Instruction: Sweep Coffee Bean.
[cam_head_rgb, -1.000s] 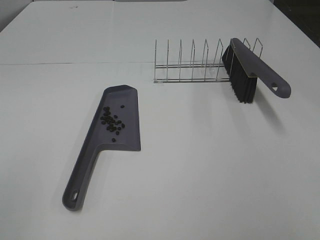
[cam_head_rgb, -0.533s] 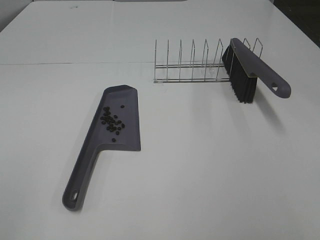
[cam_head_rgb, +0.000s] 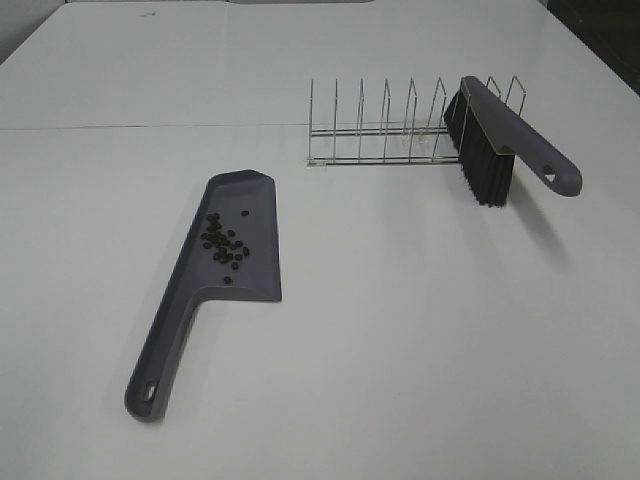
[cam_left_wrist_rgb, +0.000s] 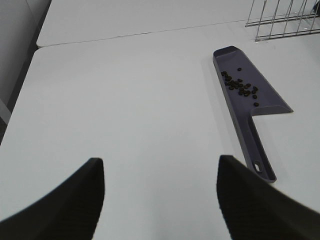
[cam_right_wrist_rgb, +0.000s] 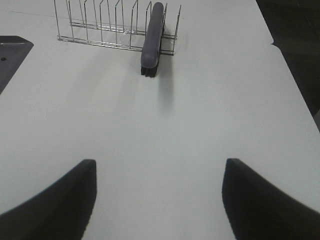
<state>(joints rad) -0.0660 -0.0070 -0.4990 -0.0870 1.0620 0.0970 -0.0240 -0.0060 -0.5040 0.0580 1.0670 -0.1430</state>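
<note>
Several tiny dark coffee beans (cam_head_rgb: 225, 243) lie in a loose cluster inside the grey-purple dustpan (cam_head_rgb: 250, 280), which lies flat left of the table's middle with its handle (cam_head_rgb: 158, 358) toward the front. The beans (cam_left_wrist_rgb: 240, 88) and dustpan (cam_left_wrist_rgb: 267, 102) also show in the left wrist view. The brush (cam_head_rgb: 495, 150), with black bristles and a grey-purple handle, stands in the wire rack (cam_head_rgb: 385, 130); it also shows in the right wrist view (cam_right_wrist_rgb: 152, 37). My left gripper (cam_left_wrist_rgb: 160, 195) and right gripper (cam_right_wrist_rgb: 157, 192) are open and empty, both far from the tools and outside the exterior view.
The wire rack (cam_right_wrist_rgb: 100, 22) stands at the back right of the white table (cam_head_rgb: 420, 330). A seam (cam_head_rgb: 140, 127) runs across the table behind the dustpan. The table's right edge (cam_right_wrist_rgb: 287, 65) borders dark floor.
</note>
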